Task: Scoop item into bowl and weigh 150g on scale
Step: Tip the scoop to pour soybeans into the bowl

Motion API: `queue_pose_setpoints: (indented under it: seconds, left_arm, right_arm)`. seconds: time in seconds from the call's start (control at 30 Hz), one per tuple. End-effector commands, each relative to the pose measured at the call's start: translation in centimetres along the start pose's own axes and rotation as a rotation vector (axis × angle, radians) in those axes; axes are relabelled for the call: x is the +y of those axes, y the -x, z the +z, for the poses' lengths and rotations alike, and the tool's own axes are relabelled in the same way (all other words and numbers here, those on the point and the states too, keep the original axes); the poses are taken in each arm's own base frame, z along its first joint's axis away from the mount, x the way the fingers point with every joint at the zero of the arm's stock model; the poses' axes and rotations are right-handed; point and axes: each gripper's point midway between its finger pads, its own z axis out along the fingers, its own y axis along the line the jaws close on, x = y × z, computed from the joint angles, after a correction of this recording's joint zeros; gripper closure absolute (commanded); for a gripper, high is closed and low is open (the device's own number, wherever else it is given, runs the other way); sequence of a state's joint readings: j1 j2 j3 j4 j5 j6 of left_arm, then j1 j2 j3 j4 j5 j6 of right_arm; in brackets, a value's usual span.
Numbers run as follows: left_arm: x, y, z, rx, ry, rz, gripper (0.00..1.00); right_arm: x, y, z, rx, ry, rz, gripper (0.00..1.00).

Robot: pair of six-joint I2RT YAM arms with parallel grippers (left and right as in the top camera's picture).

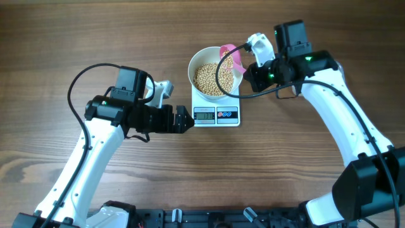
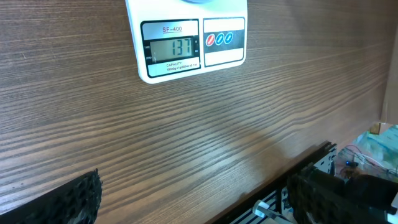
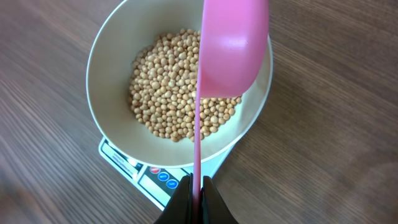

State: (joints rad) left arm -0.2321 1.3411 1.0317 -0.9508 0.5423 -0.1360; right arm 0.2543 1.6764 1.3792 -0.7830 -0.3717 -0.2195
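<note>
We saw tan beans (image 1: 214, 78) filling bowl (image 1: 197, 63) on scale (image 1: 216, 114), reading 137. Right gripper (image 3: 198, 186) pinched pink scoop (image 3: 231, 50) over bowl's 2 o'clock rim; left gripper (image 1: 183, 120) spread at scale's 9.

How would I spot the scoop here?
Find the white scale on the wooden table; a white bowl of beans sits on it. Over the bowl's right rim hangs the scoop, pinched by the right gripper. It is the only pink thing.
</note>
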Motion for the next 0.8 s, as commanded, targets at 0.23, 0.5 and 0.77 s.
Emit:
queue_pose_setpoints:
  seconds: [0.23, 0.5, 0.77]
  left_arm:
    - [0.2, 0.0, 0.0, 0.0, 0.01, -0.003, 0.0]
    - [0.2, 0.0, 0.0, 0.0, 0.01, -0.003, 0.0]
    - [0.2, 0.0, 0.0, 0.0, 0.01, -0.003, 0.0]
  right_arm:
    - [0.4, 2.9, -2.1, -0.063, -0.09, -0.141, 0.96]
    - [0.4, 3.0, -2.2, -0.065, -0.094, -0.159, 0.96]
    - [0.4, 3.1, -2.2, -0.066, -0.094, -0.158, 0.96]
